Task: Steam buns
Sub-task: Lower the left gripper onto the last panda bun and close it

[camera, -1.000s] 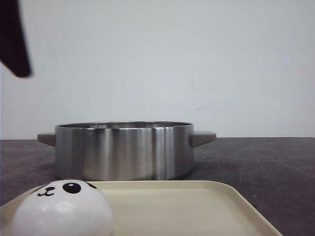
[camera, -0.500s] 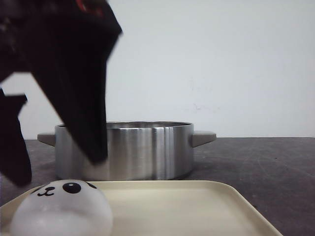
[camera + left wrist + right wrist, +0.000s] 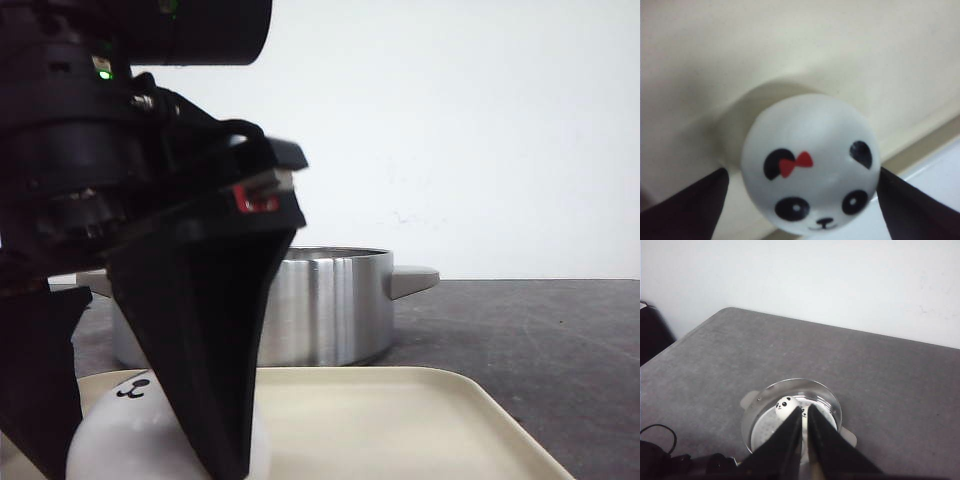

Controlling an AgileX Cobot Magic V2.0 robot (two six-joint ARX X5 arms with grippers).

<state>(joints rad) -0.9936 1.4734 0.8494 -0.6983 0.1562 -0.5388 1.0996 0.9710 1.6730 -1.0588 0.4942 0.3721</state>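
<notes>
One white panda bun (image 3: 120,425) with a red bow sits on the cream tray (image 3: 400,420) at the front left. My left gripper (image 3: 135,460) is down over it, open, with one black finger on each side. In the left wrist view the bun (image 3: 810,165) fills the gap; the fingers (image 3: 690,205) are at its sides, not squeezing it. My right gripper (image 3: 804,408) is shut and empty, high above the steel pot (image 3: 827,397). One bun (image 3: 786,406) lies in the pot and a second shows partly behind the fingers.
The steel pot (image 3: 330,310) with side handles stands just behind the tray on the dark grey table (image 3: 540,330). The tray's rim (image 3: 920,145) runs close beside the bun. A black cable (image 3: 655,432) loops from my left arm.
My left gripper has come down from the upper left and now straddles the bun on the tray. The bun sits slightly further right than before.
</notes>
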